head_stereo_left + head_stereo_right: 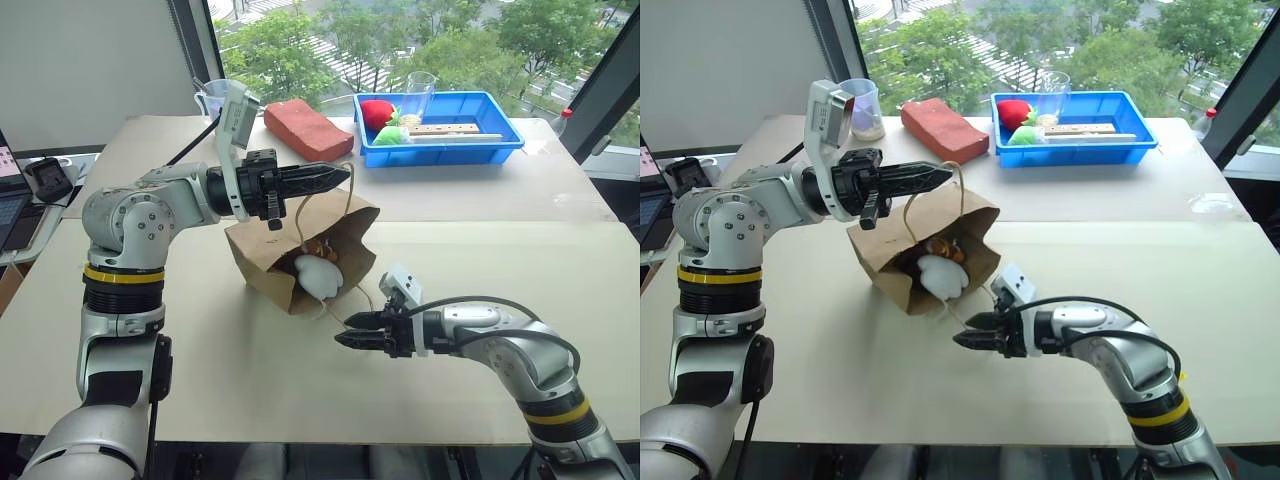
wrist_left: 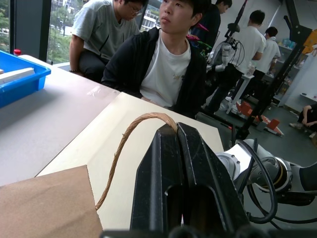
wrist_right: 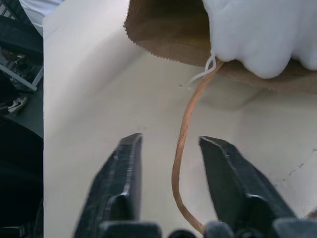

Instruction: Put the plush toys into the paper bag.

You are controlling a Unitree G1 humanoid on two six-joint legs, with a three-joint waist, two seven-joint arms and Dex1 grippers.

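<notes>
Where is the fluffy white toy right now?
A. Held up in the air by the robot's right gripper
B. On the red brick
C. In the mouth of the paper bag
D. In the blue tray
C. The white plush toy sits in the open mouth of the paper bag, partly poking out, with the orange-brown monkey just behind it inside.

Both arms are silver-grey metal with rounded joint housings dotted with small dark screws, and each carries a yellow ring edged in black. The left hand (image 1: 335, 178) has two long, tapered black fingers behind a black wrist block topped by a white camera module. The right hand (image 1: 965, 340) is black too, with a small white module and black cables looping along the forearm.
</notes>
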